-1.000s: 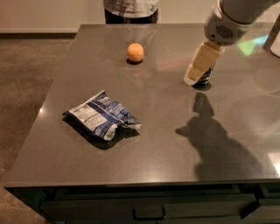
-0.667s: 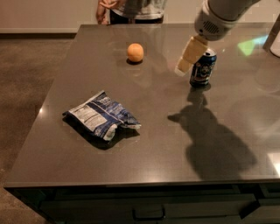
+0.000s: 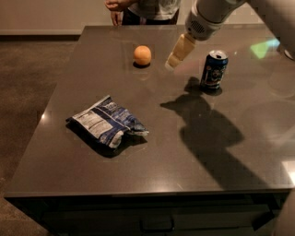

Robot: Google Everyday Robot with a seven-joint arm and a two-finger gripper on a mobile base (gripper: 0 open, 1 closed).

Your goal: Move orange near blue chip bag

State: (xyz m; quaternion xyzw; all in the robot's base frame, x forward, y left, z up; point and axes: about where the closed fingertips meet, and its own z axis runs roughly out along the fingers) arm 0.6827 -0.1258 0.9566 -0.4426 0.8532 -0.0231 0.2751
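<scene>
While the orange (image 3: 142,55) sits in the upper middle of the frame, on the far part of the dark grey table (image 3: 60,161), the gripper (image 3: 174,59) hangs just to its right. The cream-coloured gripper slants down and to the left from the pale arm (image 3: 207,18) that enters at the upper right, and it touches neither the orange nor the upright blue soda can (image 3: 214,69) on its other side. Whether the gripper is released or clenched cannot be told from this angle, but nothing is seen in its grasp.

The blue chip bag (image 3: 107,123) lies crumpled at the centre left of the frame, white label panel up, well apart from the orange and nearer the table's front edge. The arm's dark shadow (image 3: 207,133) spreads across the tabletop right of centre, starting beside the can. At the top edge, behind the table, a person (image 3: 152,7) stands, shown only in part.
</scene>
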